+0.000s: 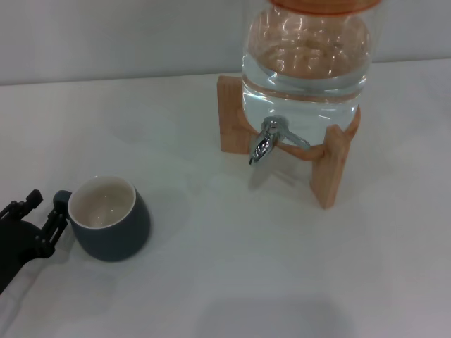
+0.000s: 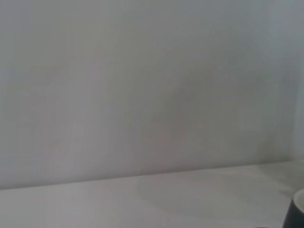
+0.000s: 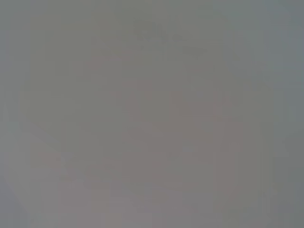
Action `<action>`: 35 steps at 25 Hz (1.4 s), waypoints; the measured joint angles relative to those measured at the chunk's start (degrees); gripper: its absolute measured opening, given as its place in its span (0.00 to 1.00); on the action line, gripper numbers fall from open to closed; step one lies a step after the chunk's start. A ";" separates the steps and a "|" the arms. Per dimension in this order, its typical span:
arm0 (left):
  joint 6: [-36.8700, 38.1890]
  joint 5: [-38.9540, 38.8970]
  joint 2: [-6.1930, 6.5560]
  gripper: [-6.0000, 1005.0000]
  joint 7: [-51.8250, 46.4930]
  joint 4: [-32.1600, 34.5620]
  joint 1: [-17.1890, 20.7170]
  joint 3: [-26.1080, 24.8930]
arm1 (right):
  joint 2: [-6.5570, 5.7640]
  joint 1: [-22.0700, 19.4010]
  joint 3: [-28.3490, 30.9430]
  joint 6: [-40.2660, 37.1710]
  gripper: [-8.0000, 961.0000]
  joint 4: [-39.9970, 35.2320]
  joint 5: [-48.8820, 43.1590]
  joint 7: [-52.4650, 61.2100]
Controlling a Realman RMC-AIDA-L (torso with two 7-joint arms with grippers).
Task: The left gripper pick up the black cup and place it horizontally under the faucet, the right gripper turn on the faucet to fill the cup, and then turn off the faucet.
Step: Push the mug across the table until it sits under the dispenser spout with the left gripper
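**A:** Starting with the biggest thing, what is the far right showing?

**B:** The clear glass water jar (image 1: pixel 304 53) is sitting in its wooden stand (image 1: pixel 330 165) on the white table (image 1: pixel 282 282), holding water. The faucet (image 1: pixel 266 141) is sticking out of the jar's near side, pointing down at bare table. No water is running from it as far as I can see, and nothing is standing under it.

**A:** So the filling isn't happening yet. Where is the black cup sitting?

**B:** The black cup (image 1: pixel 109 218) is standing upright at the near left, well apart from the faucet, cream inside showing and looking empty. Its small handle is pointing left.

**A:** And the arms?

**B:** The left gripper (image 1: pixel 34 224) is reaching in from the left edge, low by the table, right beside that handle. Its black fingers (image 1: pixel 53 220) are looking spread rather than clamped; they may be touching the handle, but I can't tell that for sure. The right gripper isn't appearing in any view.

**A:** Your read on progress?

**B:** I'm judging it as the very start: the grasp is only being lined up. Lifting, placing under the faucet, opening, filling and closing are all remaining.
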 joint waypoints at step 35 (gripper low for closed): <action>-2.84 1.72 0.08 0.11 -1.20 0.41 -0.46 1.25 | 0.11 -0.25 0.00 -0.02 0.88 0.00 0.00 0.04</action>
